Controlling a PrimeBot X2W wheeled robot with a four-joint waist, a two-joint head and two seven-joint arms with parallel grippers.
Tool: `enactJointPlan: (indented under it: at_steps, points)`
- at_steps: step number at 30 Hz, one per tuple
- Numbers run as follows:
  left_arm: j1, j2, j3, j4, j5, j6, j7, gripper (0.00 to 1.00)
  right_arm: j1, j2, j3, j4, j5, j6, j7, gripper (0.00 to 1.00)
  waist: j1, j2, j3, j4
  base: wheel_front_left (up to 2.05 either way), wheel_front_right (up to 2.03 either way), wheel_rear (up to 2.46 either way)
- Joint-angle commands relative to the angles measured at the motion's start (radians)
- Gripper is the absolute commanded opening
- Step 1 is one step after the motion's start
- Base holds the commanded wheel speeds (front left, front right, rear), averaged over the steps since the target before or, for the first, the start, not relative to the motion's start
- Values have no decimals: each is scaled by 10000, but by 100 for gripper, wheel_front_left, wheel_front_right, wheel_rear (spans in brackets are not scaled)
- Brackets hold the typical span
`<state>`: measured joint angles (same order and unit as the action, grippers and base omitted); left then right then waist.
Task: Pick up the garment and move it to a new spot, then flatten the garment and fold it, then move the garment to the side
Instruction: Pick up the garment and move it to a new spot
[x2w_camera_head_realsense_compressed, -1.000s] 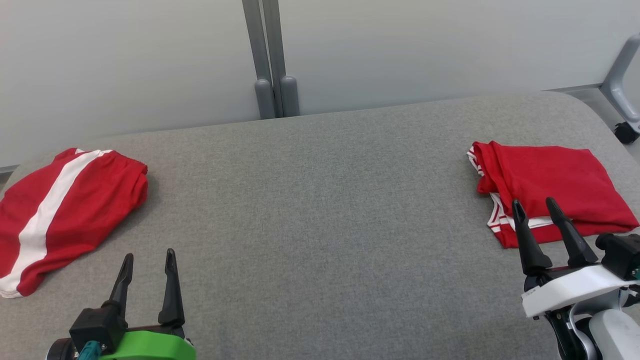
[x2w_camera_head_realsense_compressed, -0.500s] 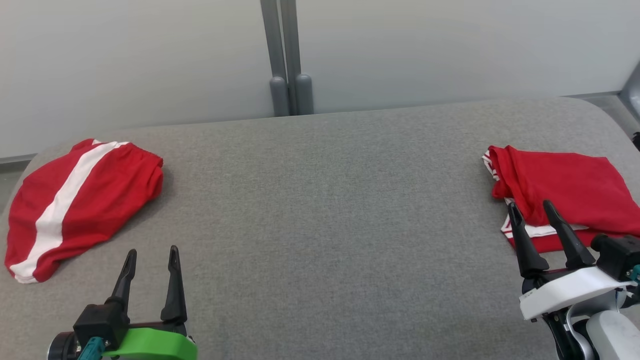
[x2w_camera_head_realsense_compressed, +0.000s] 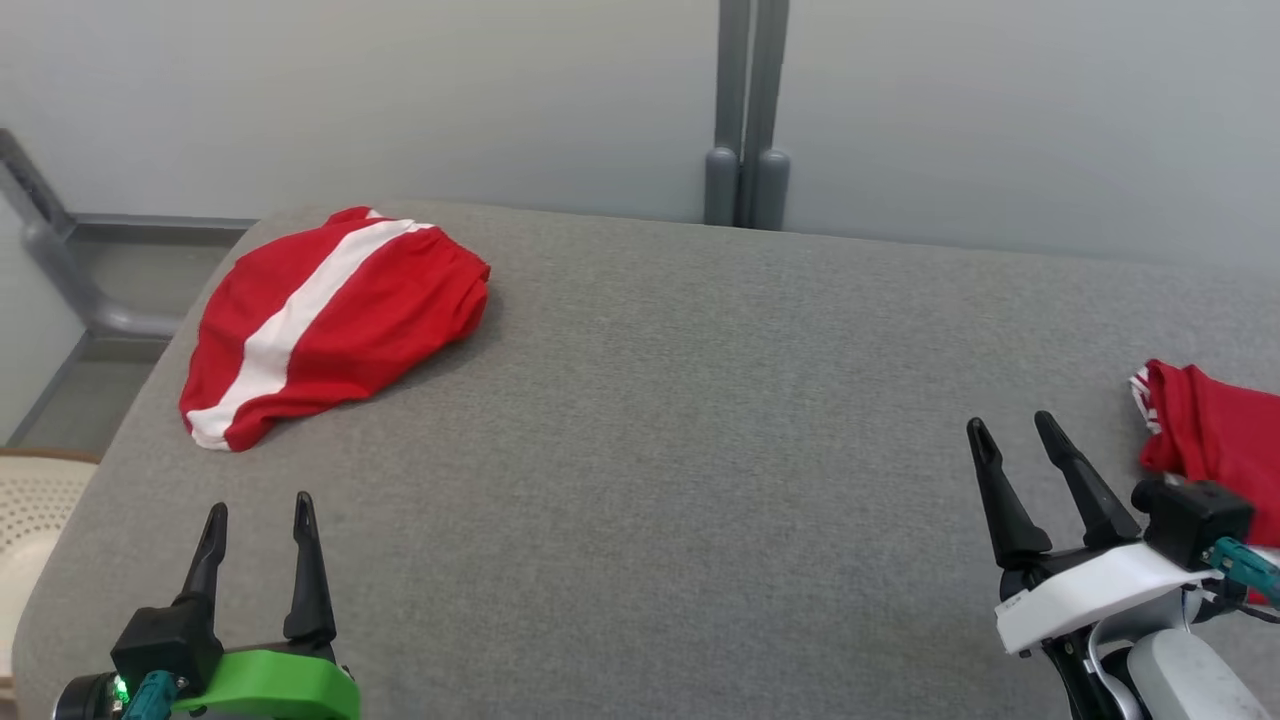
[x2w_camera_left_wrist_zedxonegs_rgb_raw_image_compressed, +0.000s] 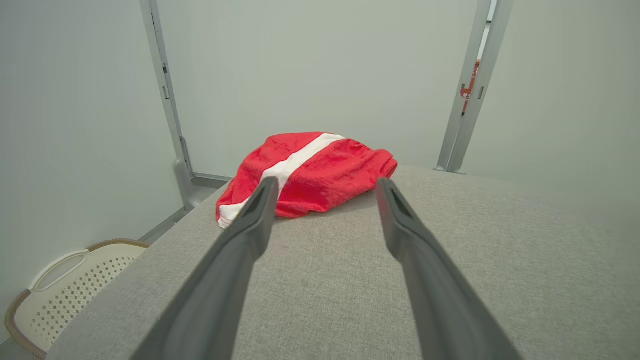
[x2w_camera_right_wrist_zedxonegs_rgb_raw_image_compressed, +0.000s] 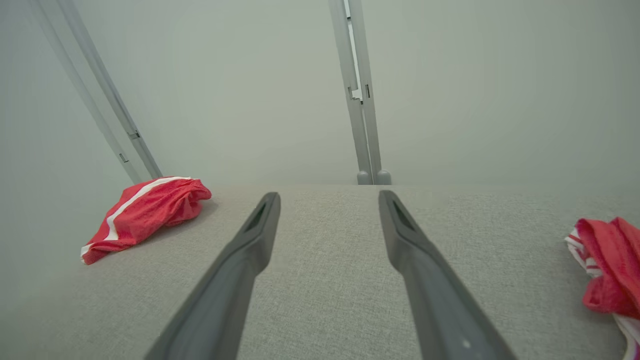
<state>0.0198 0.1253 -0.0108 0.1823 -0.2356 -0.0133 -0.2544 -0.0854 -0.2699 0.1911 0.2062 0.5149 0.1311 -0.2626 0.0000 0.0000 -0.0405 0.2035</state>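
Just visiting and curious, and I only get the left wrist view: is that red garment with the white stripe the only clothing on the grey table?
Observer: No. The head view shows a second red garment at the right end of the table.
Operator: Is the other claw holding it?
Observer: No. The right claw is open with nothing between its fingers, and the garment lies off to its right.
Operator: Does that one have a white stripe too?
Observer: No broad stripe. The right wrist view shows thin red-and-white trim along its edge.
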Motion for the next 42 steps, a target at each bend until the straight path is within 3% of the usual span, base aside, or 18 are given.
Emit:
enactJointPlan:
  at_steps: [1,9,19,23,27,32,42]
  points:
    - [-48,66,21,-55,-17,58,44,100,-29,-18,38,-1,-120,-7,-22,100,0,0,39,970,0,0,0]
    - [81,123,104,-227,-166,198,179,100,-30,31,113,-106,-326,-7,-24,100,0,0,86,1610,0,0,0]
    - [-42,112,57,-703,-280,373,578,100,-9,-65,247,-128,-356,-7,-24,100,0,0,97,1612,0,0,0]
    - [-563,323,-156,-1125,-195,215,1185,100,-36,-106,232,-176,-456,-7,-23,100,0,0,145,1524,0,0,0]
    - [-1658,700,-365,-1066,-347,-68,2498,100,-161,-220,276,-243,-506,-7,-24,100,0,0,300,1389,0,0,0]
    - [-3877,834,-350,-97,-1455,-656,4317,100,-514,-511,360,-409,-500,-7,-2,100,0,0,945,996,0,0,0]
    - [-7696,1597,-413,3522,-2328,-1015,6182,100,-1743,-1011,836,-1143,-470,-7,232,100,0,0,2755,-567,0,0,0]
